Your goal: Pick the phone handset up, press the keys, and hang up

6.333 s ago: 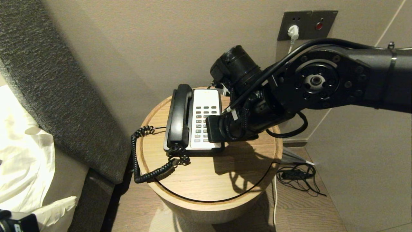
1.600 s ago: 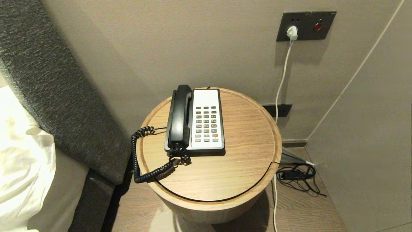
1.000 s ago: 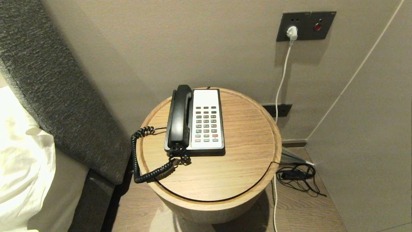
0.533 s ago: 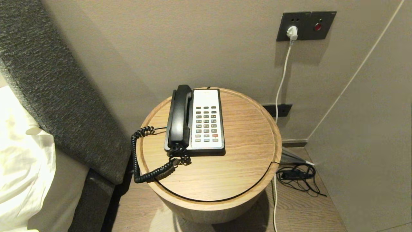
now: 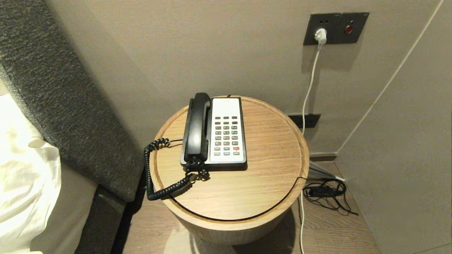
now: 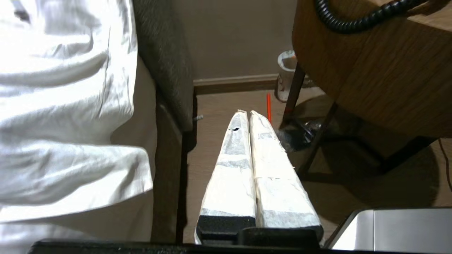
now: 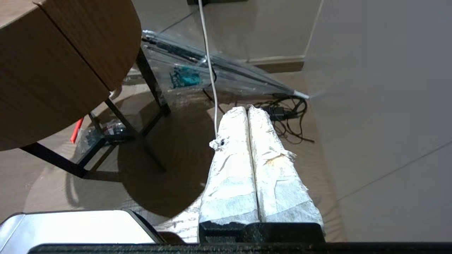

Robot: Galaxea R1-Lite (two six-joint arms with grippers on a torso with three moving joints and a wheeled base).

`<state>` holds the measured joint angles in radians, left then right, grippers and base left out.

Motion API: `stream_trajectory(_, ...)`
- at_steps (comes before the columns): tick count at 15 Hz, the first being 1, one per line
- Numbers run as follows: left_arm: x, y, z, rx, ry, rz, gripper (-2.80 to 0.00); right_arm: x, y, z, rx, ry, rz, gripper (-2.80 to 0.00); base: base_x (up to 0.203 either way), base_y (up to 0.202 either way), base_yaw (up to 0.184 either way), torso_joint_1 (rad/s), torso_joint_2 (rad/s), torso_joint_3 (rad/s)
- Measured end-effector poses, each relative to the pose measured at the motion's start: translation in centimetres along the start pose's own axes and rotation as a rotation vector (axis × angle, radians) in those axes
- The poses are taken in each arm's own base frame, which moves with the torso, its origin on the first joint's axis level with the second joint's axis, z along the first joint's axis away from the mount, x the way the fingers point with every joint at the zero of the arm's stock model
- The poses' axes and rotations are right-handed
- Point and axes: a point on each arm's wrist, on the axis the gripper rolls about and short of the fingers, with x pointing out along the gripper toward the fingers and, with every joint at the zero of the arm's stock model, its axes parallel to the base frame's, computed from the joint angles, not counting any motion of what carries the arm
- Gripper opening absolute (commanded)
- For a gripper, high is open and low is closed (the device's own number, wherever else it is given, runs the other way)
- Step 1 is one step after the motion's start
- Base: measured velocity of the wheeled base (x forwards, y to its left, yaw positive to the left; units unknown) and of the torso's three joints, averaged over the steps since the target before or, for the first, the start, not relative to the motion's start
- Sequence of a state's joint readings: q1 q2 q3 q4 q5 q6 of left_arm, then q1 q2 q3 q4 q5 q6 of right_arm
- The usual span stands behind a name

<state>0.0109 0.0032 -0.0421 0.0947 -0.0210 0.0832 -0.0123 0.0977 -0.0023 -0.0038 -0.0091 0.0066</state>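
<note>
Both grippers: low beside the table (image 5: pixel 268 169), left gripper (image 6: pixel 249 114) and right gripper (image 7: pixel 246 110) pressed closed, empty.
Handset: phone handset (image 5: pixel 197 128) cradled beside keys (image 5: pixel 226 135).

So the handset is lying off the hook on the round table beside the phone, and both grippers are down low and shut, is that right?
Not quite. The head view shows the handset resting in its cradle on the phone, not off the hook on the round table. The rest holds: the left gripper and right gripper are low near the floor, shut.
</note>
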Motion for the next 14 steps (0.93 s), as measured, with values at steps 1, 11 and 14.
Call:
stream_trajectory(1,0.03,-0.01,-0.02,-0.001,-0.003,-0.002,-2.80,0.00,0.00,0.00,-0.001,-0.001,0.001,-2.80,0.000,0.000,0.000,0.000,0.00,0.000)
stream_trajectory(11,-0.12,0.04,-0.08,-0.083,0.026,0.021,-2.80,0.00,0.00,0.01,-0.008,-0.001,0.001,-2.80,0.000,0.000,0.000,0.000,0.00,0.000)
stream_trajectory(14,-0.12,0.05,-0.08,-0.084,0.026,0.019,-2.80,0.00,0.00,0.01,-0.008,-0.002,0.002,-2.80,0.000,0.000,0.000,0.000,0.00,0.000)
